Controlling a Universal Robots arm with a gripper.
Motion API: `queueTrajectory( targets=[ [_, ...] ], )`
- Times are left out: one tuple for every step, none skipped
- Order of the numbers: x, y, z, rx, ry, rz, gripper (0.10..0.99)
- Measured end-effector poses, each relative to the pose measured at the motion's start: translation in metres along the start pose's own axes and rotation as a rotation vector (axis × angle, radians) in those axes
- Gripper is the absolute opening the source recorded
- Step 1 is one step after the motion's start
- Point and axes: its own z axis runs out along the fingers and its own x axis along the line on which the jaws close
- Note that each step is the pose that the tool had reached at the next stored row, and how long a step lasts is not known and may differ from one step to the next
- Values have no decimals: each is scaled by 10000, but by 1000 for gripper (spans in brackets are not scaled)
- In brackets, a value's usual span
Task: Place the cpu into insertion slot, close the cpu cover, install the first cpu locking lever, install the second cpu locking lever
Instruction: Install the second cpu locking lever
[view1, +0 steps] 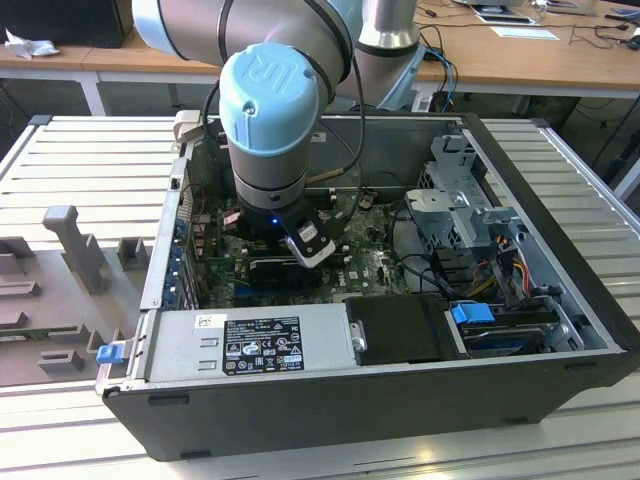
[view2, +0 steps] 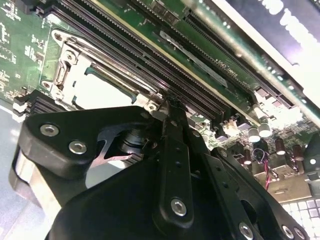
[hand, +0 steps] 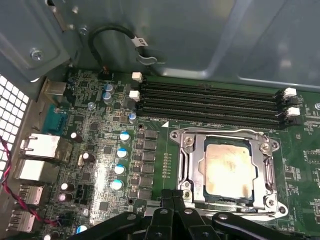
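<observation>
In the exterior view, the arm reaches down into the open computer case (view1: 560, 300), which lies on the slatted table (view1: 80, 150), with the gripper (view1: 300, 250) low over the motherboard (view1: 370, 265).

In the second wrist view, the fingers (view2: 172, 130) look pressed together, empty, tips right at the socket's edge beside the memory slots (view2: 150, 55); glare washes out the socket here, so contact is uncertain.

In the first wrist view, the cpu (hand: 228, 170) sits in the insertion slot (hand: 195, 191), and the cpu cover (hand: 265, 172) lies down around it, framing the chip. Placement and cover-closing look done; the first locking-lever step seems in hand. That move calls for a steady push at the socket edge without scraping the board.
</observation>
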Motion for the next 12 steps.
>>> queueTrajectory(
  targets=[
    [4,0,-6,-3,0,0,106],
    [4,6,-20,-12,-2,-1,106],
    [3,18,-50,-12,-3,0,106],
    [1,34,-93,-12,-2,0,106],
    [0,45,-122,-13,-2,1,106],
    [-1,54,-145,-13,-2,1,106],
    [-2,67,-178,-13,-2,2,106],
    [-4,79,-212,-12,-2,1,106],
    [-6,102,-271,-11,-1,1,106],
    [-8,115,-303,-13,-2,1,106],
    [-9,129,-340,-12,-2,1,106],
    [-10,130,-342,-14,-3,0,106]
  ],
)
